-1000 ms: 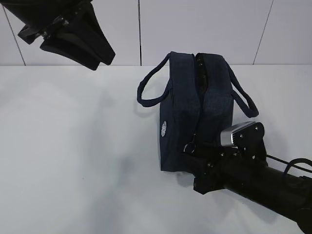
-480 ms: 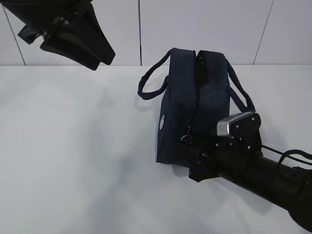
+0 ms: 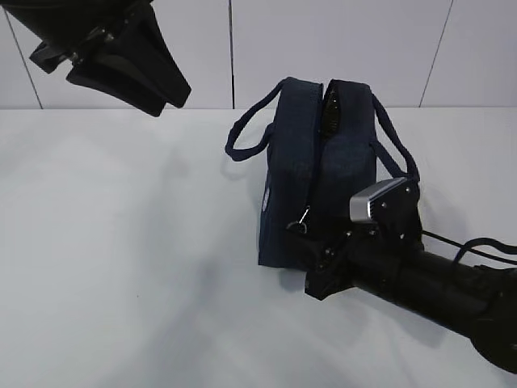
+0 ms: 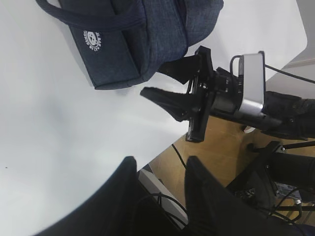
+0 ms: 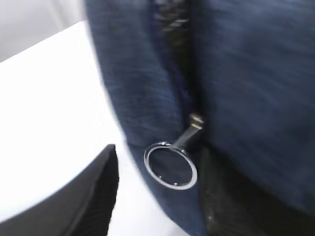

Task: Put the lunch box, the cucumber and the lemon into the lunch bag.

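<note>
The dark navy lunch bag (image 3: 319,170) stands on the white table with its zipper running down the near end and a short gap at its top. Its metal ring pull (image 3: 300,226) hangs loose at that end. My right gripper (image 3: 311,257) is low against the bag's near end and open. In the right wrist view the ring pull (image 5: 171,165) lies between the spread fingers of the right gripper (image 5: 158,173), gripped by neither. My left gripper (image 3: 174,103) hangs high at the far left, open and empty. The lunch box, the cucumber and the lemon are out of view.
The bag's two loop handles (image 3: 242,137) droop to either side. White wall panels (image 3: 339,48) stand behind the table. In the left wrist view the table edge (image 4: 162,152) drops to a wooden floor with cables and the right arm's base.
My right gripper has moved left and farther in along the bag's end, and its jaws have spread. The bag's near end has shifted left with it. The left arm has not moved.
</note>
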`<action>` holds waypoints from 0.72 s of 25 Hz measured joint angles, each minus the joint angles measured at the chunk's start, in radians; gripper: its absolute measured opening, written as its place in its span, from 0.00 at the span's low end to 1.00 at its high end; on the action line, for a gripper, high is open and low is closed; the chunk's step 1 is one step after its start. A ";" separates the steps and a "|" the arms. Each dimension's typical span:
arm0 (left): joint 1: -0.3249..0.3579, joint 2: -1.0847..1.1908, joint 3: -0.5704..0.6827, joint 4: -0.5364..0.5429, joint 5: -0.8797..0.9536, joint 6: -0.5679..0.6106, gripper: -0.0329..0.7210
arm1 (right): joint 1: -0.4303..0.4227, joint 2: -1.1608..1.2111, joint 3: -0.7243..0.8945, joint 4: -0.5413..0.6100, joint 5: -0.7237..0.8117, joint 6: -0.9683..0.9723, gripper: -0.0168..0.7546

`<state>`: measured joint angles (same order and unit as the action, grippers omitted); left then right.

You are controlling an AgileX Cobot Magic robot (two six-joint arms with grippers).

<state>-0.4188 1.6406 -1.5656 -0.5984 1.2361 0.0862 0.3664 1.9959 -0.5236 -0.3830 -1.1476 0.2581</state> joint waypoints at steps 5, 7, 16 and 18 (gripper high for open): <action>0.000 0.000 0.000 0.000 0.000 0.000 0.36 | 0.000 0.000 -0.022 -0.091 0.000 0.000 0.55; 0.000 0.000 0.000 0.000 0.000 0.000 0.36 | 0.000 0.000 -0.022 -0.096 0.000 0.000 0.55; 0.000 0.000 0.000 0.000 0.000 0.000 0.36 | 0.000 0.000 -0.022 -0.101 0.000 0.096 0.55; 0.000 0.000 0.000 0.000 0.000 0.000 0.36 | 0.000 0.000 -0.022 -0.118 0.000 0.131 0.55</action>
<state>-0.4188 1.6406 -1.5656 -0.5984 1.2361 0.0862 0.3664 1.9959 -0.5453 -0.5014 -1.1476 0.3893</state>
